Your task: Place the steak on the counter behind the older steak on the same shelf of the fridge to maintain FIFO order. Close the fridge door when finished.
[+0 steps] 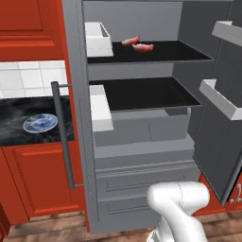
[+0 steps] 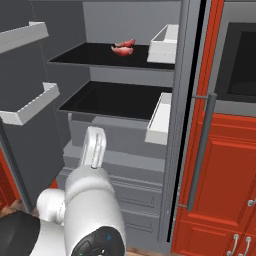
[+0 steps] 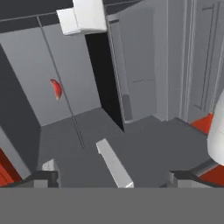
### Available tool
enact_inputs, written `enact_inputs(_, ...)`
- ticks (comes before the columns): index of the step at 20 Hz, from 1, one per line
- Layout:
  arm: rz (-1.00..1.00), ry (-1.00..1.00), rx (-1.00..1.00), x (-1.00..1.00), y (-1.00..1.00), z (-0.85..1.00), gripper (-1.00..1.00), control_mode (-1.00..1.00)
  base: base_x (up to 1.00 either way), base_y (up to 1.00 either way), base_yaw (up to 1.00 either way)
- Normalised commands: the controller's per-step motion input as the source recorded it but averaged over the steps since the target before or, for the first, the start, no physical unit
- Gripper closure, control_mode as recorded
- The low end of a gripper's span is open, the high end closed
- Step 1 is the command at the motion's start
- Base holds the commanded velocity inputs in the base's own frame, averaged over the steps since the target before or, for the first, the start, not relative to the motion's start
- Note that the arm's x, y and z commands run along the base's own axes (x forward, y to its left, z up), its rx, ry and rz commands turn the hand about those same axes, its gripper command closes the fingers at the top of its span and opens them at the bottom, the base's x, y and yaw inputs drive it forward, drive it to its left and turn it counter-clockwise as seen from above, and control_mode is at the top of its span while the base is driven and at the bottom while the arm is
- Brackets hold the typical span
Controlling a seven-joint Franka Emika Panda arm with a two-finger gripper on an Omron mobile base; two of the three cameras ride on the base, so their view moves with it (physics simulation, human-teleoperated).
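Left base view: steak (image 1: 131, 41) lying flat on the upper shelf (image 1: 184, 53) of the open fridge (image 1: 75, 94), far up and beyond the fingers (image 3: 46, 176). Long axis across the shelf's width, slightly slanted. Sits just behind the older steak (image 1: 143, 47), which lies the same way nearer the front edge; touching or apart, cannot tell. Fingers spread wide, holding nothing, facing into the fridge. Hand view: red crescent sliver (image 3: 55, 89) almost straight above the left fingertip; which steak, cannot tell. White door bin (image 1: 98, 37) close beside both steaks. Lower shelf (image 1: 142, 93) and grey drawers (image 1: 142, 184) beneath. Blue-white plate (image 1: 40, 123) on the dark surface (image 1: 14, 111) outside the fridge.
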Motion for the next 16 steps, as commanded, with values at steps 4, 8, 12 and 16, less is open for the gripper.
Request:
enact_inputs(4,0.0,0.0,0.01,0.02,-1.0,-0.23,-1.0,-1.0,0.0,0.0,0.0)
enact_inputs(8,0.0,-0.01,0.02,0.2,-1.0,-0.27,-1.0,-1.0,0.0,0.0,0.0)
enact_inputs(12,0.0,-0.02,0.05,0.21,-1.0,-0.28,-1.0,-1.0,0.0,0.0,0.0)
enact_inputs(16,0.06,-0.02,0.11,0.6,-0.87,-0.4,-1.0,-1.0,0.0,0.0,0.0)
